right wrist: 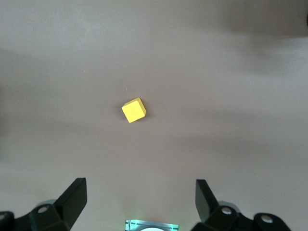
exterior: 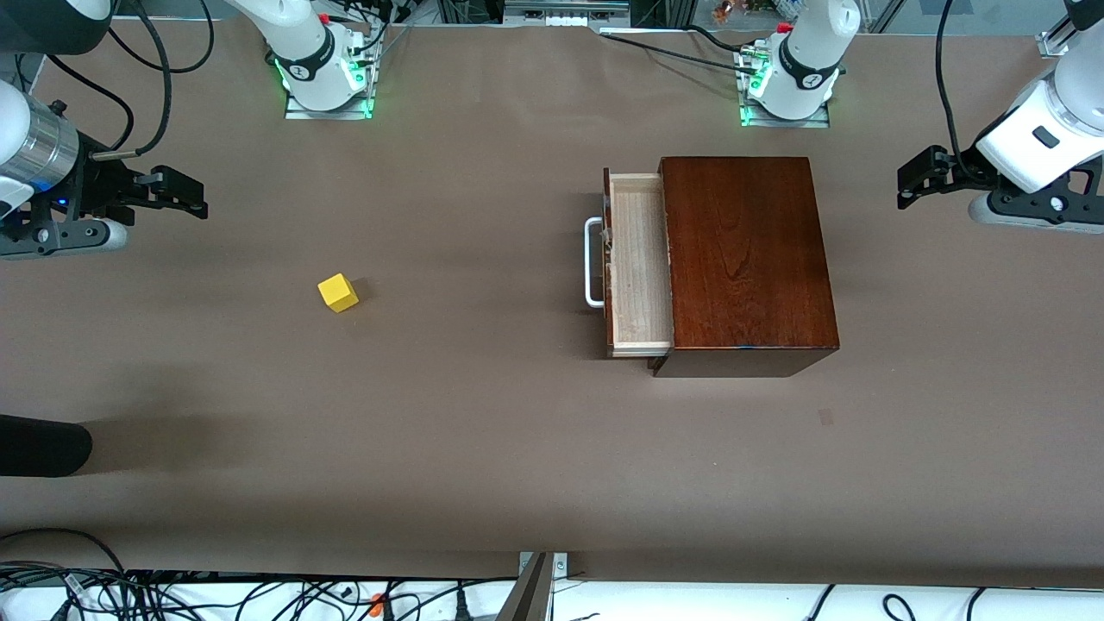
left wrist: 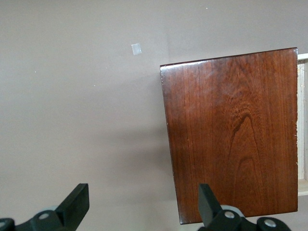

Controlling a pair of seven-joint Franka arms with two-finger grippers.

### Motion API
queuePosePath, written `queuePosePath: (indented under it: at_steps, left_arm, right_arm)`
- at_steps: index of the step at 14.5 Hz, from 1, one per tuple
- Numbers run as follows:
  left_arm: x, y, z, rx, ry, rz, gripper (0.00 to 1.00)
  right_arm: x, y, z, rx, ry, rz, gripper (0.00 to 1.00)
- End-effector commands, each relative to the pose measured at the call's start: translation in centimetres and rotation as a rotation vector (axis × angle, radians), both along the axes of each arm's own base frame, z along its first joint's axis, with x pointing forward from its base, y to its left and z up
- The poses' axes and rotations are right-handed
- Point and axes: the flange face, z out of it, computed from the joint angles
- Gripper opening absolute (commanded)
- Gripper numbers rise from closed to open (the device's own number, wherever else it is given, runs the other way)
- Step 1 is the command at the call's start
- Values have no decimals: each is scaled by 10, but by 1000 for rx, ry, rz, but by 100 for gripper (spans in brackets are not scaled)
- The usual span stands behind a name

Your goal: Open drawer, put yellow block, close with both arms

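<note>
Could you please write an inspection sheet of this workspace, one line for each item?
Surface: brown table, one small pale mark near the box.
Job's things: drawer pulled partly out of the wooden box, tray looks bare; yellow block on the table toward the right arm's end.
Clutter: nothing seen.
Grippers: left gripper open, up beside the box; right gripper open, holding nothing, up near the block.
Cables: loose bundle under the table edge nearest the camera.
Surroundings: dark object at the right arm's end.
</note>
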Motion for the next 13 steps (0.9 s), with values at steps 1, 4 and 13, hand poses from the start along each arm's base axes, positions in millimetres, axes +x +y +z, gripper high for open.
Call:
queuePosePath:
  at_steps: [1, 4, 13]
  left_arm:
    - [-4, -2, 6, -21, -7, -19, 100]
    - [-4, -2, 8, -21, -7, -17, 100]
    - [-2, -2, 7, -21, -5, -16, 100]
  right_arm:
    - [0, 0, 6, 0, 5, -8, 100]
    - [0, 0, 6, 0, 5, -8, 100]
    - [1, -1, 6, 0, 0, -10, 100]
